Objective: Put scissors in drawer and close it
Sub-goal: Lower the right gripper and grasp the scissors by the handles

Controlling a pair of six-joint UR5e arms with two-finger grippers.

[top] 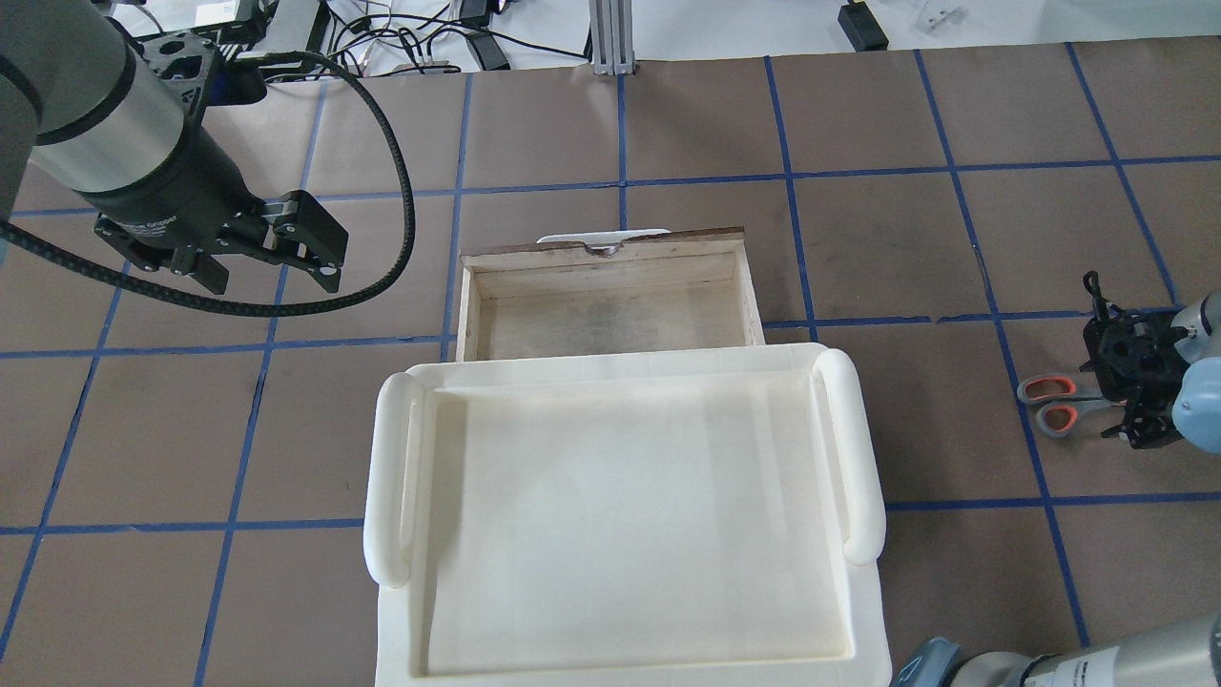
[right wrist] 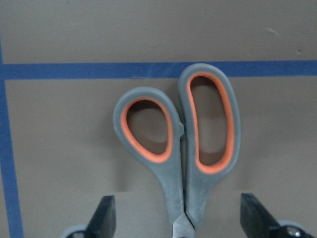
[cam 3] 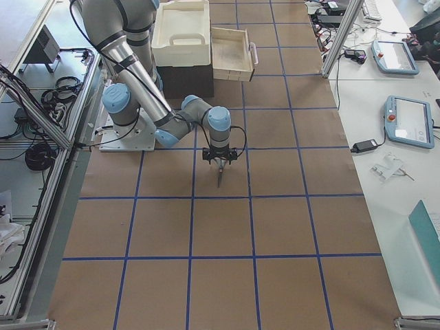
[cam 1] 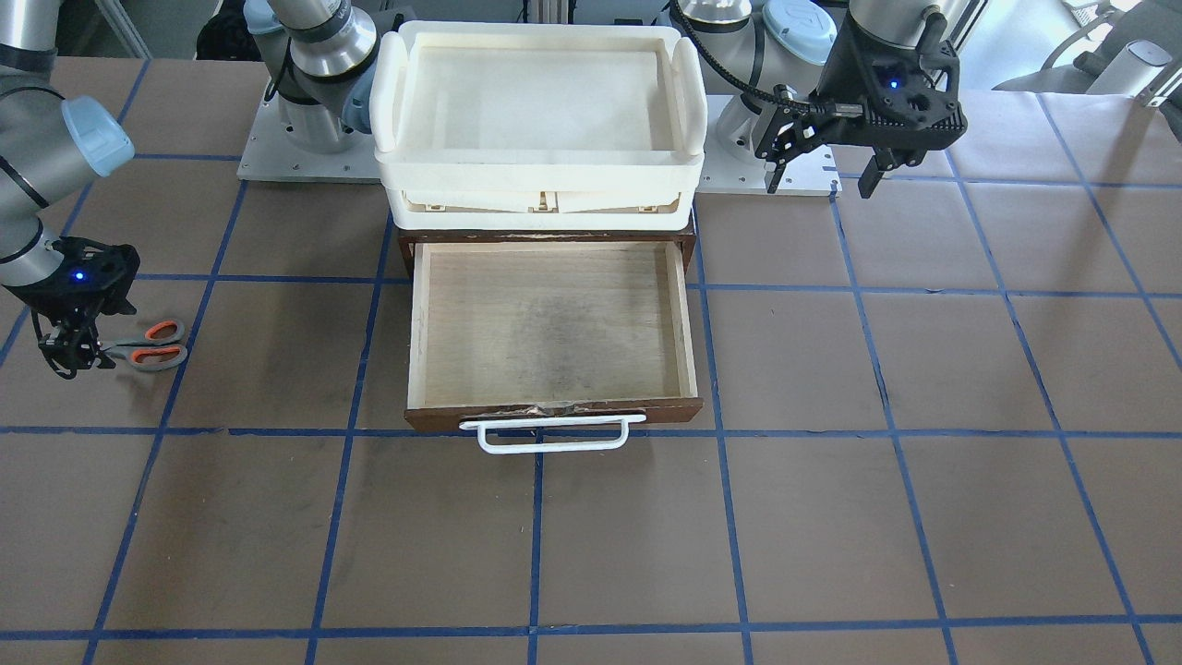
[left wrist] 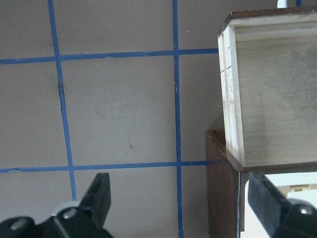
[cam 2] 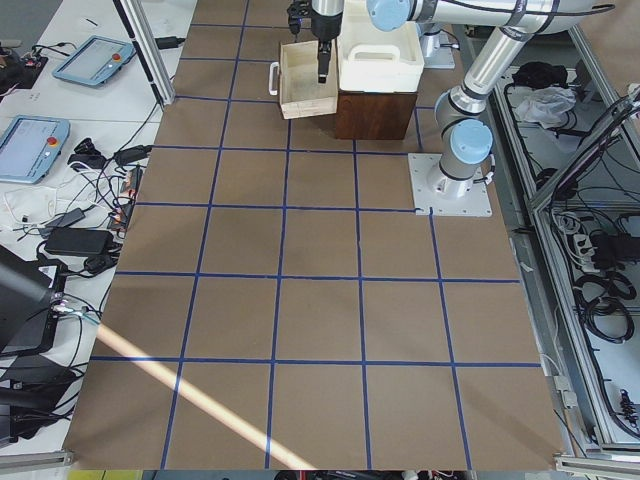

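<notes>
Scissors (cam 1: 148,344) — one pair — lie flat on the table (cam 1: 831,517) in the front-facing view, well to the side of the single drawer (cam 1: 554,417), which stands pulled open. The right gripper (cam 1: 66,358) points straight down over their blade end. The left gripper (cam 1: 824,180) hangs raised beside the one cream bin (cam 1: 540,175) that sits on the dark cabinet (cam 1: 404,249), jaws spread, holding nothing.

From overhead, the bin hides the drawer's rear part.

The left wrist camera shows both fingers (left wrist: 99,198) wide apart above bare table, beside the drawer's corner.

The right wrist camera shows the fingertips (right wrist: 103,215) spread either side of the grey shanks — clear of them, gripping nothing — with the two orange-lined loops beyond.
</notes>
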